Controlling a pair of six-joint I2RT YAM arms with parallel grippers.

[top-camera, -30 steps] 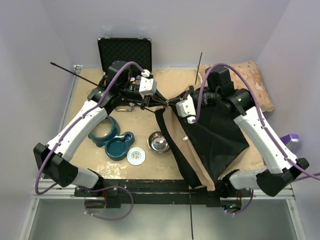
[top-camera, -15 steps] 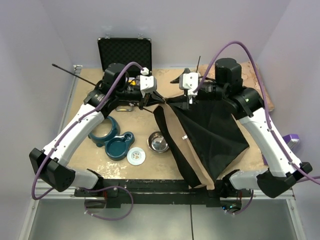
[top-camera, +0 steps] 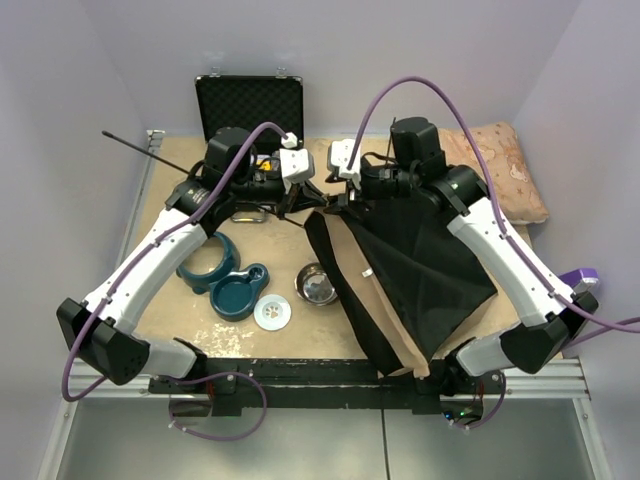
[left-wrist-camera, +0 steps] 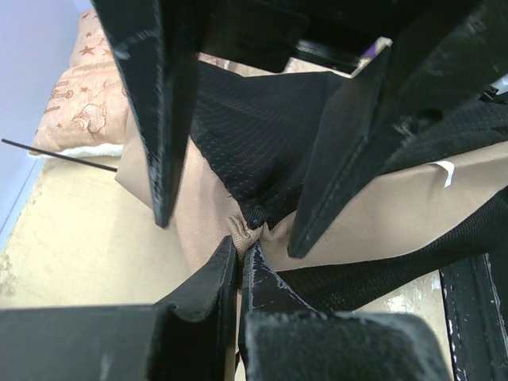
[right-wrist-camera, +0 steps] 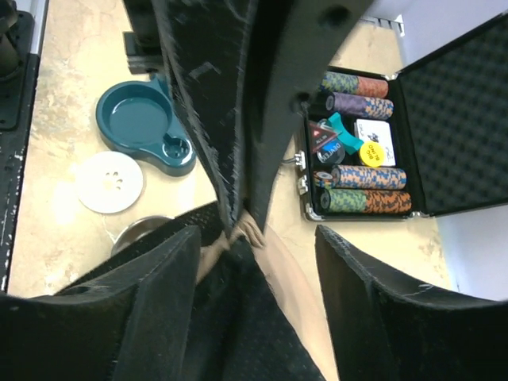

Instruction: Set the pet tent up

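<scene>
Top external: tan table (top-camera: 296, 335) between lilac walls (top-camera: 60, 100), pet tent (top-camera: 420, 260) collapsed.

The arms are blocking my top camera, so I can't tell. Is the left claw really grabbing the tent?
Observer: Yes. In the left wrist view the left gripper is shut on a pinched tan fold of the pet tent.
Operator: What about the other claw?
Observer: The right wrist view shows the right gripper open, with one finger on each side of that same fold and not clamping it.
</scene>
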